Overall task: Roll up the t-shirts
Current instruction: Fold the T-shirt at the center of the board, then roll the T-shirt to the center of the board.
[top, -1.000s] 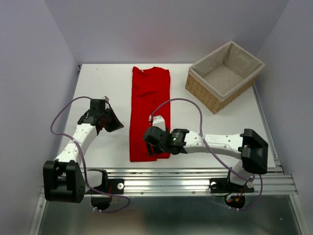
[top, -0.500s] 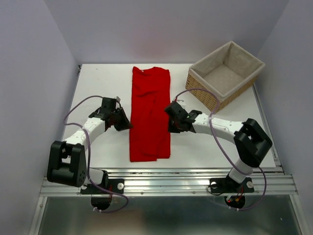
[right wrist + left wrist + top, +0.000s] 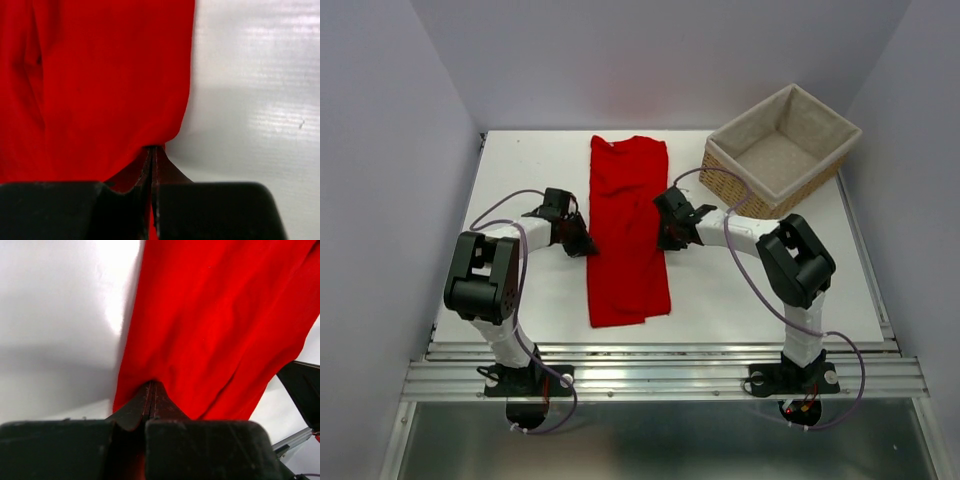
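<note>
The t-shirt [image 3: 628, 230] lies as a long strip just left of the wicker basket [image 3: 752, 210], long axis running near to far. The left gripper [image 3: 588, 246] and right gripper [image 3: 664, 240] are each clamped on an opposite long edge at mid-length, equally near.

Both wrist views crop the t-shirt [image 3: 200, 315] at their edges.

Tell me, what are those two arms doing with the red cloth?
Two robot arms are handling a red t-shirt that lies folded into a long strip on the table. The left gripper pinches its left edge and the right gripper its right edge, both about midway along the strip. No rolling shows yet. A basket stands off to the right.
</note>
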Motion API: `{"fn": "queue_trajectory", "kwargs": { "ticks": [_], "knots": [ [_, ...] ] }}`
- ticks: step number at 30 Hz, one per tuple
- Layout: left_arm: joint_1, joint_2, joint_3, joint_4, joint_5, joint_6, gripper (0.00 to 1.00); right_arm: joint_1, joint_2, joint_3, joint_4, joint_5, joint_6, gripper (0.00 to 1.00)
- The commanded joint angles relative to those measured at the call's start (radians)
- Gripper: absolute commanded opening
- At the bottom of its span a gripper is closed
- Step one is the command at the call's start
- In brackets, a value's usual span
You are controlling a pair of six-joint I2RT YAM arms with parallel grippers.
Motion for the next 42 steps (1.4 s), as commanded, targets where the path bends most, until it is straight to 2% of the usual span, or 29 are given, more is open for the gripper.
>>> {"fn": "queue_trajectory", "kwargs": {
  "ticks": [1, 6, 10, 13, 14, 17, 18, 20, 23, 26, 27, 29, 35, 42],
  "knots": [
    [-0.005, 0.068, 0.078, 0.039, -0.028, 0.024, 0.00, -0.042, 0.088, 0.033, 0.007, 0.042, -0.029, 0.03],
    [-0.007, 0.138, 0.207, -0.001, -0.054, 0.045, 0.00, -0.080, 0.108, 0.105, -0.016, 0.055, -0.046, 0.03],
    [-0.007, 0.111, 0.289, -0.064, -0.062, 0.065, 0.00, -0.080, 0.016, 0.104, -0.047, 0.059, -0.069, 0.08],
    [-0.007, 0.019, 0.295, -0.101, -0.045, 0.068, 0.00, -0.080, -0.111, 0.041, -0.056, 0.033, -0.080, 0.22],
    [-0.007, -0.048, 0.272, -0.114, -0.042, 0.070, 0.00, -0.080, -0.147, 0.017, -0.058, 0.024, -0.077, 0.32],
    [-0.007, -0.157, 0.206, -0.140, -0.049, 0.061, 0.00, -0.059, -0.282, -0.095, -0.059, 0.001, -0.051, 0.49],
    [-0.007, -0.226, 0.148, -0.156, -0.051, 0.051, 0.00, -0.059, -0.311, -0.123, -0.061, -0.007, -0.041, 0.59],
    [-0.009, -0.289, 0.077, -0.165, -0.045, 0.021, 0.06, -0.034, -0.363, -0.209, -0.059, -0.031, -0.008, 0.65],
    [-0.016, -0.409, -0.106, -0.174, -0.031, -0.033, 0.26, -0.010, -0.467, -0.322, -0.035, -0.091, 0.056, 0.66],
    [-0.025, -0.519, -0.188, -0.188, -0.029, -0.070, 0.40, 0.026, -0.503, -0.382, 0.010, -0.132, 0.113, 0.66],
    [-0.030, -0.564, -0.226, -0.203, -0.031, -0.090, 0.49, 0.038, -0.506, -0.395, 0.019, -0.137, 0.124, 0.66],
    [-0.033, -0.610, -0.269, -0.216, -0.032, -0.111, 0.54, 0.072, -0.494, -0.424, 0.050, -0.151, 0.152, 0.65],
    [-0.062, -0.616, -0.325, -0.213, -0.033, -0.144, 0.52, 0.104, -0.442, -0.490, 0.171, -0.241, 0.216, 0.63],
    [-0.096, -0.586, -0.386, -0.159, -0.011, -0.182, 0.49, 0.104, -0.402, -0.504, 0.205, -0.231, 0.241, 0.57]
  ]
}}
